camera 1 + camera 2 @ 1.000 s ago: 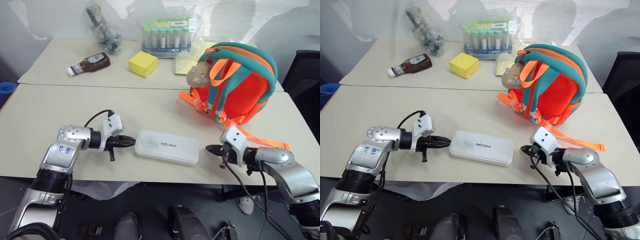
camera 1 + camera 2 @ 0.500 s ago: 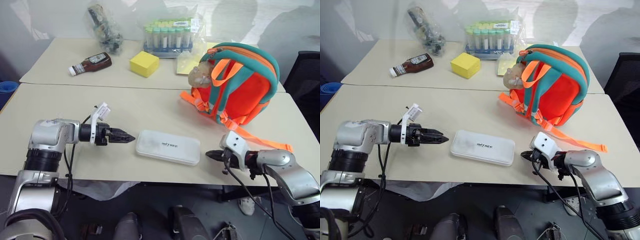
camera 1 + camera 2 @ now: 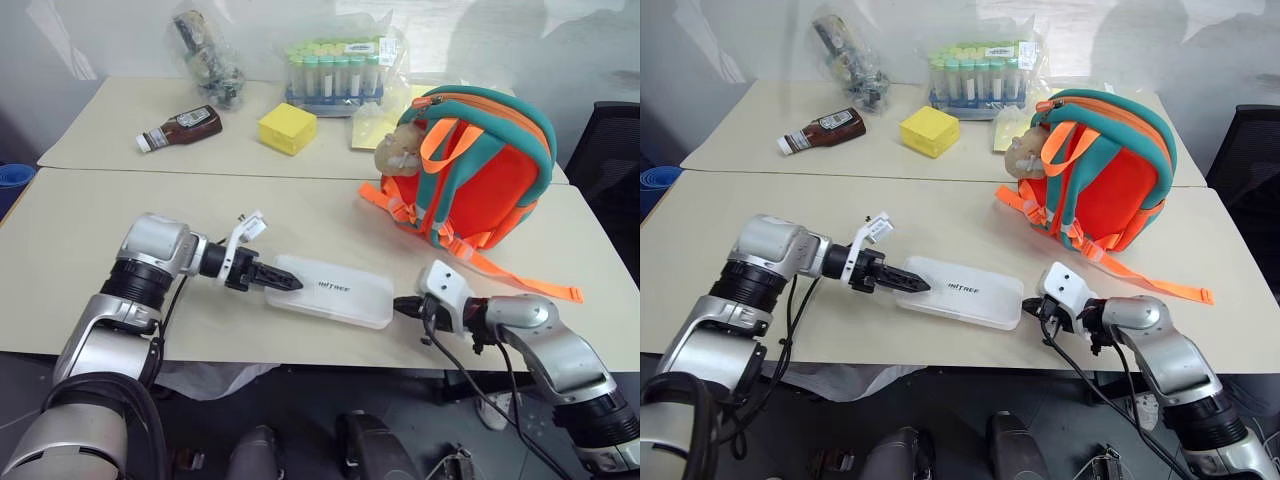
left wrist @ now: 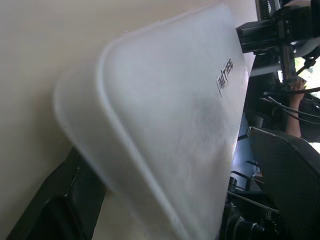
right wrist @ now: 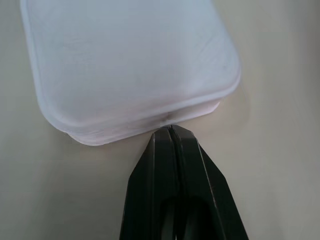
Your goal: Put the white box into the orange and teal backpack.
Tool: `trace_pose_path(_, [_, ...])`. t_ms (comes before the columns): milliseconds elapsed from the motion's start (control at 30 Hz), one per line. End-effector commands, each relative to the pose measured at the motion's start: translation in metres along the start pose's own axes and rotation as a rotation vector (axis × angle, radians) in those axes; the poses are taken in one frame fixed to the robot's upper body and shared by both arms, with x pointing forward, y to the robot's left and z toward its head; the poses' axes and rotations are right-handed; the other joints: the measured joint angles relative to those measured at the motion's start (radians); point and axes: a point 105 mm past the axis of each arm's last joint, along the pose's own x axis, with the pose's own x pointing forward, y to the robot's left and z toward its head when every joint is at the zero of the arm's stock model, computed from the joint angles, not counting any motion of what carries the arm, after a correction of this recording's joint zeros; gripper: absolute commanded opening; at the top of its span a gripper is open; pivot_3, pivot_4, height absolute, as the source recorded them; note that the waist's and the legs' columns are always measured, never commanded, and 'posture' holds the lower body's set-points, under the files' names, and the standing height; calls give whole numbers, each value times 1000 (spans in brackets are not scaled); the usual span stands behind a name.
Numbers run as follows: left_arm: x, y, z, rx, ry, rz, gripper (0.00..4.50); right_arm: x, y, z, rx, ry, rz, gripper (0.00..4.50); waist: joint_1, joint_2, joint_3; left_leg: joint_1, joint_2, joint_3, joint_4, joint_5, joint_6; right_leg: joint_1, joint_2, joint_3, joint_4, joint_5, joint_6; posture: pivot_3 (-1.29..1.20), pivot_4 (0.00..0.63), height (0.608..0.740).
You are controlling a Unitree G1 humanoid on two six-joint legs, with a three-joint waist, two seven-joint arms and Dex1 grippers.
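The white box [image 3: 335, 291] lies flat on the near surface [image 3: 80, 250], between the 2 tools. The left tool [image 3: 283, 281] has its fingers spread over the box's left end, one finger lying on top of the lid. The right tool [image 3: 404, 305] has its fingers pressed together, holding nothing, tips touching the box's right end. The orange and teal backpack [image 3: 475, 165] stands upright behind and to the right of the box, well apart from it. On the far surface sit a yellow block [image 3: 286, 127], a sauce bottle [image 3: 180, 128] and a rack of tubes [image 3: 338, 70]
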Motion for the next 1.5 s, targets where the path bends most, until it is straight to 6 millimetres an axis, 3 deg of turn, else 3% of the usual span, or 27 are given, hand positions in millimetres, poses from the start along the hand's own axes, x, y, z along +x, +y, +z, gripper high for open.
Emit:
trace_pose_path(33, [15, -7, -4, -31, 29, -51, 4485, 2, 3, 9, -15, -20, 7, 0, 0, 0, 0, 0, 0, 0, 0, 0, 0, 0, 0, 0, 0, 0, 0, 0, 150, 740])
trace_pose_path(133, [14, -11, 2, -31, -3, -74, 3901, -1, 3, 7, -9, -11, 1, 0, 0, 0, 0, 0, 0, 0, 0, 0, 0, 0, 0, 0, 0, 0, 0, 0, 150, 740])
trace_pose_path(367, [-3, -13, 8, -30, -63, -86, 1864, -9, 9, -2, 13, 12, -11, 0, 1, 0, 0, -1, 0, -1, 0, 0, 0, 0, 0, -1, 0, 0, 0, 0, 150, 740])
trace_pose_path(467, [-10, -18, 11, -32, -92, -113, 1265, -10, 9, -3, 15, 11, -17, 0, 1, 0, 0, -1, 0, -1, 0, 0, 0, 0, 0, -1, 0, 0, 0, 0, 150, 740])
trace_pose_path(600, [-16, -29, 15, -24, -121, -154, 1265, -14, 2, 1, 13, -13, -78, 0, -3, 0, 0, -1, 0, -1, 0, 0, 0, 0, 1, 0, 0, 0, 0, 0, 150, 740])
trace_pose_path(700, [-25, -38, 19, 2, -164, -178, 1265, -29, -10, 11, 56, -74, -166, 167, -1, 0, 0, -1, 1, -1, 0, 0, 0, -1, 0, 0, 0, 0, 0, 0, 150, 740])
trace_pose_path(767, [-35, -45, 23, 20, -215, -197, 1265, -48, -21, 23, 141, -152, -223, 553, -1, 0, 0, -2, 1, -1, 0, 0, -1, -1, 0, 0, 0, 0, 0, 0, 150, 740])
trace_pose_path(900, [-56, -51, 30, 50, -313, -190, 1265, -78, -46, 46, 227, -281, -345, 1840, -2, 0, 0, -2, 2, -1, 0, 0, -1, -1, 0, -1, 1, 0, 0, 0, 150, 740])
trace_pose_path(1000, [-74, -52, 32, 82, -392, -174, 1265, -85, -65, 67, 303, -398, -395, 2791, -9, 0, 0, 0, 2, 0, 0, 0, -1, -1, 1, 0, 2, 0, 0, 0, 150, 740])
trace_pose_path(1167, [-98, -75, 43, 271, -540, -207, 1265, -58, -93, 84, 402, -467, -437, 4482, -6, 1, 1, -1, 3, -1, 0, 1, -2, -2, 1, -1, 2, 0, -1, 0, 150, 740])
trace_pose_path(1267, [-107, -84, 47, 342, -596, -207, 1265, -38, -104, 100, 459, -519, -414, 4482, -8, 1, 1, -3, 2, 1, 0, 1, -2, -4, 0, 0, 2, 0, 0, 0, 150, 740])
trace_pose_path(1367, [-111, -84, 50, 351, -637, -177, 1265, -22, -116, 103, 465, -512, -429, 4482, -9, 2, 1, -3, 2, 1, -1, 1, -3, -4, 0, 0, 2, 0, 0, 0, 150, 740])
trace_pose_path(1500, [-117, -82, 49, 369, -673, -129, 1265, -18, -127, 107, 464, -556, -435, 4308, -8, 2, 1, -3, 2, 1, -1, 1, -2, -4, 0, 0, 1, 0, 0, 0, 150, 740])
